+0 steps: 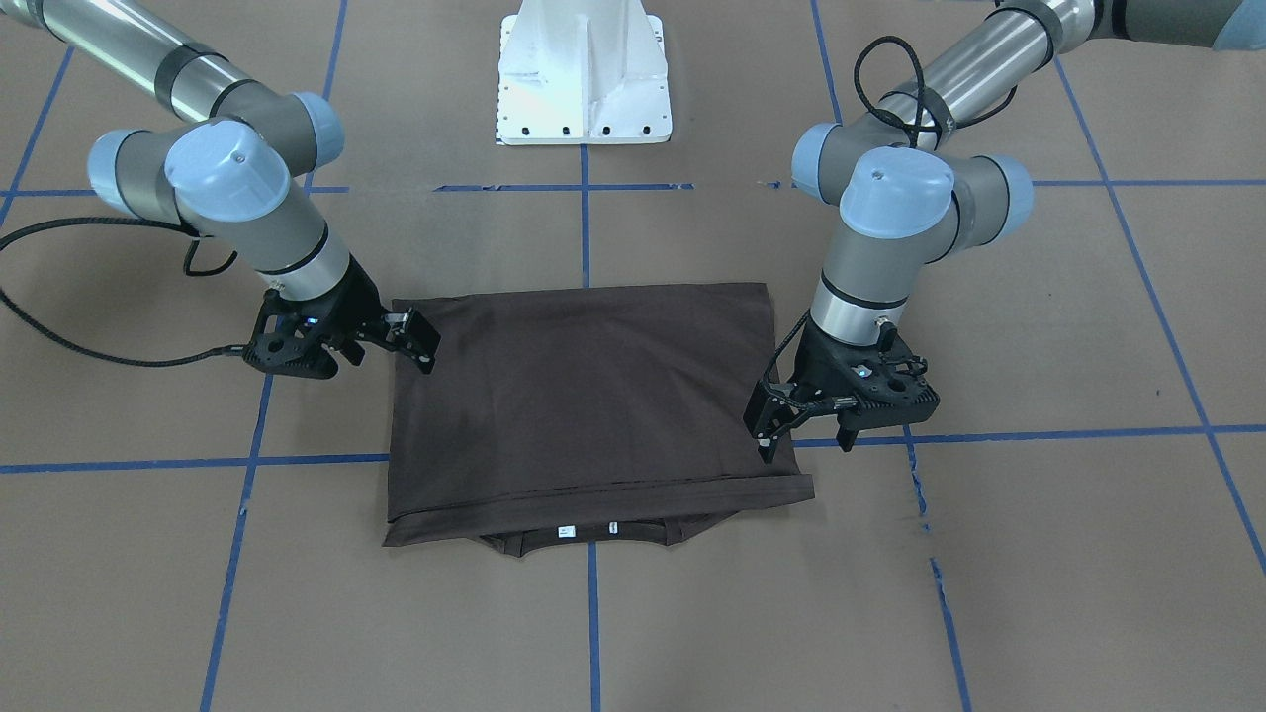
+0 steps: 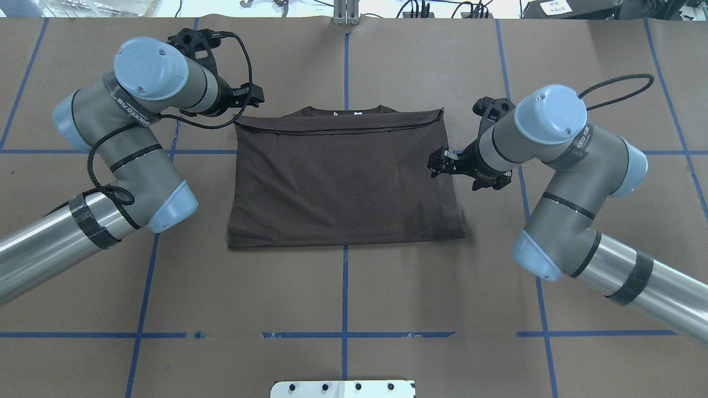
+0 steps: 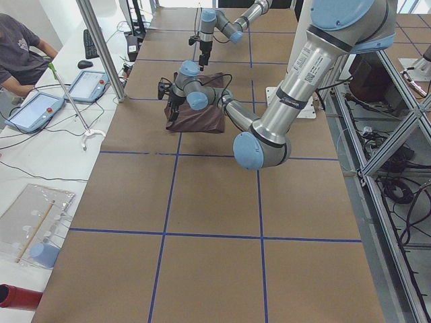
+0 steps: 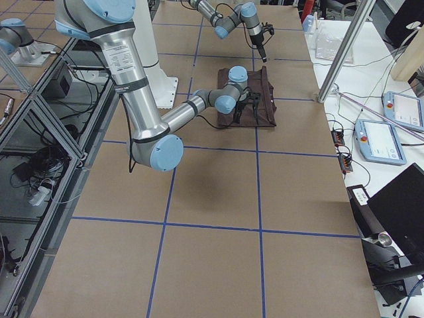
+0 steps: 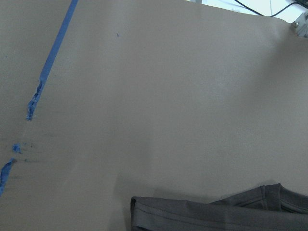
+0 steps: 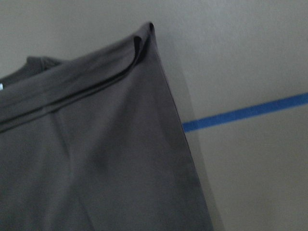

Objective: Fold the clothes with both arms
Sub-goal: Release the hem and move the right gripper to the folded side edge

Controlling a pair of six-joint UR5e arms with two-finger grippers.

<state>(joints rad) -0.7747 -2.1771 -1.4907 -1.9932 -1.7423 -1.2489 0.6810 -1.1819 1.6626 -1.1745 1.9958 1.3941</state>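
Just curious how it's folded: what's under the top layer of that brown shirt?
At the edge of the T-shirt farthest from the robot, the collar pokes out from under the top layer, showing two small white tags. Everything else underneath, sleeves included, is covered.

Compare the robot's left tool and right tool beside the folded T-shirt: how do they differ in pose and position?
The left tool is more tilted, while the right tool points closer to straight down. The left tool sits at one side edge close to the collar end; the right tool sits at the opposite side edge, farther from the collar. Both are black, look open and hold nothing.
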